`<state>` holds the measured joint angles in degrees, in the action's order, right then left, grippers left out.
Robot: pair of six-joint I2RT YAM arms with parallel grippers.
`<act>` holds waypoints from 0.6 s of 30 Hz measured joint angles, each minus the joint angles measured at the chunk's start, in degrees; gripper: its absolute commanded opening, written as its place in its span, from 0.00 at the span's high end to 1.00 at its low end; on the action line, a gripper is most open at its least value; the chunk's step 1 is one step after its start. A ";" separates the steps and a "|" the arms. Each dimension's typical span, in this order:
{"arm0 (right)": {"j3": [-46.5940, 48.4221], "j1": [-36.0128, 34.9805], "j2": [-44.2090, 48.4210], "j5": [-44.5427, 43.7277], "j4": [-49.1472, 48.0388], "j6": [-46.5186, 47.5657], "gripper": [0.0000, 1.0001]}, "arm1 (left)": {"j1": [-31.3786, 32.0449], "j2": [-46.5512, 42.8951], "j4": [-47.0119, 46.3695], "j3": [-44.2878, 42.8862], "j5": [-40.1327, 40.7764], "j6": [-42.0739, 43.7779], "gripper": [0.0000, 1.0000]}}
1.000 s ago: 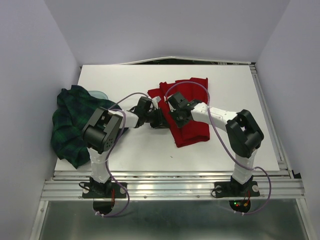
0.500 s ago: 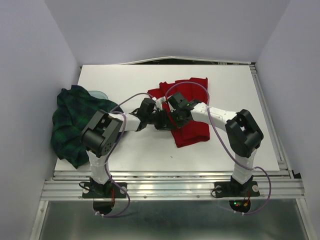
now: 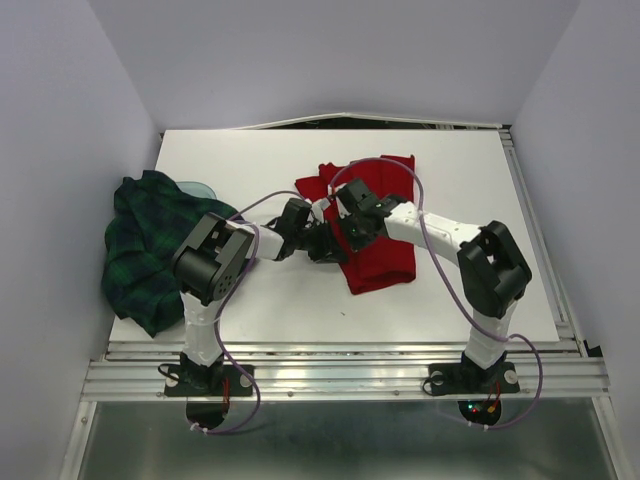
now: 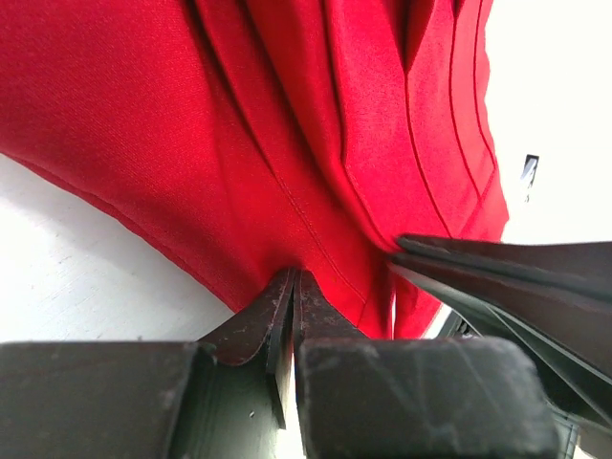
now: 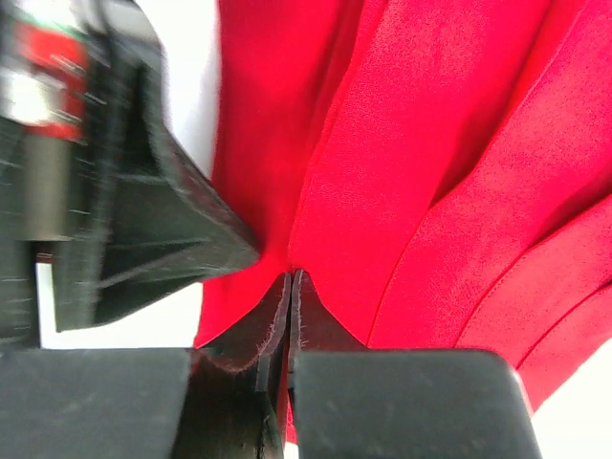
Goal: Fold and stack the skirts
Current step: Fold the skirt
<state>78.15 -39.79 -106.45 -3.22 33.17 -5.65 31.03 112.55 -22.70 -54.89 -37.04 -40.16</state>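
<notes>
On my overhead feed the red skirt (image 3: 385,260), near the centre, is a plain bright red with no print. Its pleats read only as darker red lines. At nine o'clock the plaid skirt (image 3: 140,250) is dark green crossed with navy checks. The tabletop (image 3: 470,190) under both is flat white. On my wrist feeds the left pincer (image 4: 292,277) and right pincer (image 5: 290,277) are matt black against the red. The left arm (image 3: 262,240) and right arm (image 3: 430,228) are white with black joints and trail pale purple cables (image 3: 541,375). The walls (image 3: 60,100) are pale lilac-grey.
</notes>
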 measured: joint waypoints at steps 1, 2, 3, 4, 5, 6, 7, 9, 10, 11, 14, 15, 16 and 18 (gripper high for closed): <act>0.55 0.00 0.07 0.55 0.11 -0.26 0.99 | 0.00 0.02 0.00 0.00 0.02 0.00 0.87; 1.14 0.00 0.07 1.18 0.26 -0.52 0.99 | 0.00 0.02 0.00 0.00 0.02 0.00 0.87; 1.53 0.00 0.11 1.81 0.28 -0.70 0.99 | 0.00 0.02 -0.02 0.00 0.02 0.00 0.87; 1.79 0.00 0.17 2.45 0.28 -0.92 0.99 | 0.00 0.00 0.00 0.00 0.02 0.00 0.87; 1.92 0.00 0.26 2.86 0.33 -1.09 0.99 | 0.00 0.02 0.00 0.00 0.02 0.00 0.87; 2.01 0.00 0.37 3.72 0.35 -1.38 0.99 | 0.00 0.02 0.00 0.00 0.04 0.00 0.87; 2.05 0.00 0.48 4.35 0.42 -1.60 0.99 | 0.00 0.02 0.00 0.00 0.04 0.00 0.87; 2.05 0.00 0.61 5.73 0.81 -2.10 0.99 | 0.00 0.02 0.02 -0.02 0.04 0.00 0.87; 2.05 0.00 0.63 6.16 0.92 -2.21 0.99 | 0.00 0.02 0.02 -0.02 0.04 0.00 0.87; 2.05 0.00 0.63 6.54 0.98 -2.38 0.99 | 0.00 0.02 0.02 -0.02 0.04 0.00 0.87; 2.05 0.00 0.63 8.07 1.14 -3.69 0.99 | 0.00 0.02 0.04 -0.02 0.04 0.00 0.87; 2.05 0.00 0.63 8.66 1.16 -4.15 0.99 | 0.00 0.02 0.04 -0.02 0.04 0.00 0.87; 2.05 0.00 0.63 9.03 1.16 -4.44 0.99 | 0.00 0.02 0.07 -0.02 0.04 0.00 0.87; 2.05 0.07 0.63 9.90 1.16 -5.31 0.99 | 0.00 0.02 0.22 -0.13 0.07 0.02 0.87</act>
<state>80.20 -39.72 -105.82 6.68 34.33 -10.96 31.03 112.57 -22.48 -55.02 -36.97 -40.14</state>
